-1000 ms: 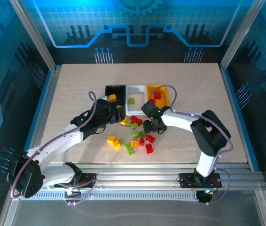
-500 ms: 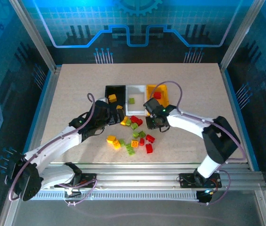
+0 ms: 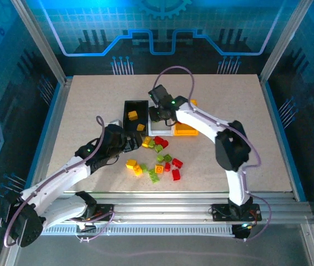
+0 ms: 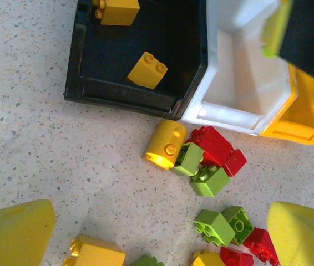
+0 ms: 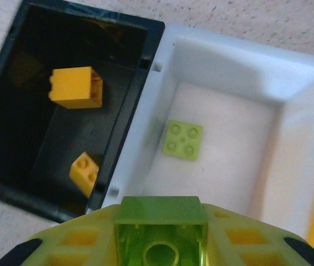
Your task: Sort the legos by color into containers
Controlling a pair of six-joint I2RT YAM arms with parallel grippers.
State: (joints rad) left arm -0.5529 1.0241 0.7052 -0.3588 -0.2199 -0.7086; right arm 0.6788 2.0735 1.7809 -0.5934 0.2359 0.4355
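My right gripper (image 5: 160,230) is shut on a lime green lego (image 5: 160,213) and hangs over the white container (image 5: 212,61), where one green lego (image 5: 183,139) lies. The black container (image 5: 135,105) beside it holds two yellow legos (image 5: 76,87). From above, the right gripper (image 3: 158,114) is over the white container (image 3: 160,132), between the black container (image 3: 128,105) and the yellow-orange container (image 3: 186,132). My left gripper (image 4: 157,238) stands open over the loose red, green and yellow legos (image 4: 209,181), holding nothing. It sits at the pile's left edge (image 3: 136,143).
Loose legos (image 3: 157,162) lie scattered on the speckled table in front of the three containers. A yellow round lego (image 4: 165,145) rests against the black container's front corner. The right arm (image 3: 212,124) arches over the yellow-orange container. Framed walls surround the table.
The right arm has risen from the pile and swung back and left over the white container, carrying a green lego. The left arm has drawn back slightly toward the near left.
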